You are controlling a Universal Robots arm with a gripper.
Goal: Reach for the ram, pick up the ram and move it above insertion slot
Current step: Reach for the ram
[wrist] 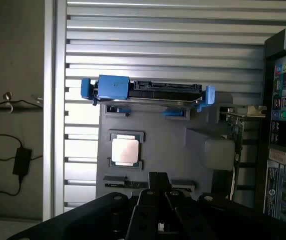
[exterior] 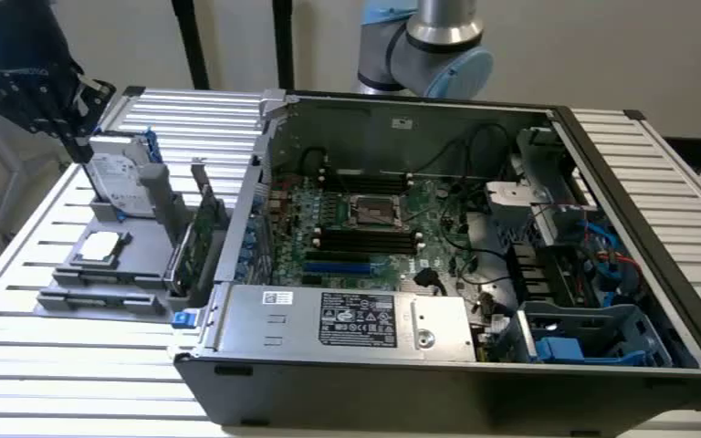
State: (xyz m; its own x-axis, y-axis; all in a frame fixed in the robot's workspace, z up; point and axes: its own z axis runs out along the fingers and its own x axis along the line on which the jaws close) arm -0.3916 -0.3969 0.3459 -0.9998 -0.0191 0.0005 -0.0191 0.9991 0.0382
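— Grey holder (exterior: 150,260), nine o'clock of the case (exterior: 448,392): ram (wrist: 120,183) there?
— Yes, in the slot beside the processor chip (wrist: 125,150). My gripper (wrist: 158,177) hangs over it, fingers closed, holding nothing.

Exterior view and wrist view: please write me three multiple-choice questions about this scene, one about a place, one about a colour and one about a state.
1. Where does the silver hard drive stand?
A. In the grey plastic holder, at the exterior view's left of the open black computer case
B. Inside that case
C. On the floor

2. What colour are the side rails on the hard drive?
A. Red
B. Blue
C. Yellow

3. In what state are the fingers of the black gripper?
A. Wide open
B. Shut on the hard drive
C. Shut, holding nothing

Answers:
1 A: it stands upright in the holder, outside the case.
2 B: the wrist view shows blue pieces at both ends of the drive.
3 C: the fingers meet with nothing between them.
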